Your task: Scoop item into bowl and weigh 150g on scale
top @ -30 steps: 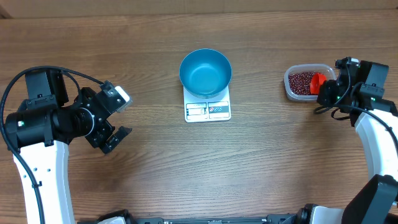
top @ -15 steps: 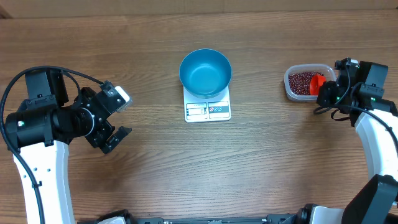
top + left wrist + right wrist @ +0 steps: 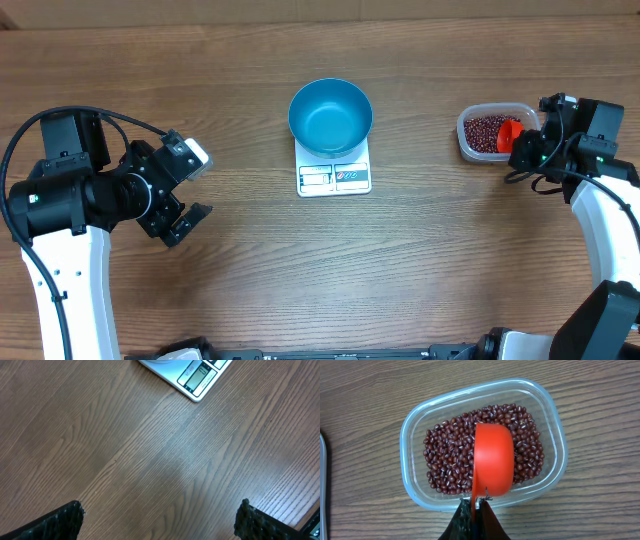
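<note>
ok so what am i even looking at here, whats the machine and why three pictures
Two robot arms at a wooden table. One picture looks down from above; the other two come from cameras on the wrists. A blue bowl sits on a small white scale in the middle. Near the right arm, a clear tub holds red-brown beans. The right fingers are shut on a red scoop held over the beans. The left fingers are wide open, holding nothing.

Counter (image 3: pixel 250 260) was matt wood with visible grain. Bowl (image 3: pixel 330 115) was smooth blue plastic. Scale (image 3: pixel 335 179) was smooth white plastic. Tub (image 3: pixel 415 435) was clear glossy plastic; scoop (image 3: pixel 493 462), smooth red plastic; beans (image 3: pixel 450 455) had shiny skins.
</note>
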Controlling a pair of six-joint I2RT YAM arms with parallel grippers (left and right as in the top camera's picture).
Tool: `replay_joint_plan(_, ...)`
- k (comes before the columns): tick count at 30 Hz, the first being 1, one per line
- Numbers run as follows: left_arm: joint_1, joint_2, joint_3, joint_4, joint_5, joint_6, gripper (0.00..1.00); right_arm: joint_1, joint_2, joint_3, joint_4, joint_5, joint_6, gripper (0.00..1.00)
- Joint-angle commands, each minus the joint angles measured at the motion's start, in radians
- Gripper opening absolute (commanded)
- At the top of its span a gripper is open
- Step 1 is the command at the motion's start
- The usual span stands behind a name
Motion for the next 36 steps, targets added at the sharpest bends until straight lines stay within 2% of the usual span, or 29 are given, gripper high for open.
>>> replay_joint_plan(1, 0.000, 0.002, 0.002, 0.000, -0.010, 0.034, 1.00, -0.006, 0.000, 0.018, 0.000, 0.026, 0.005, 0.04)
replay_joint_plan(36, 0.000, 0.002, 0.002, 0.000, -0.010, 0.034, 1.00, -0.006, 0.056, 0.018, 0.005, 0.037, 0.006, 0.04)
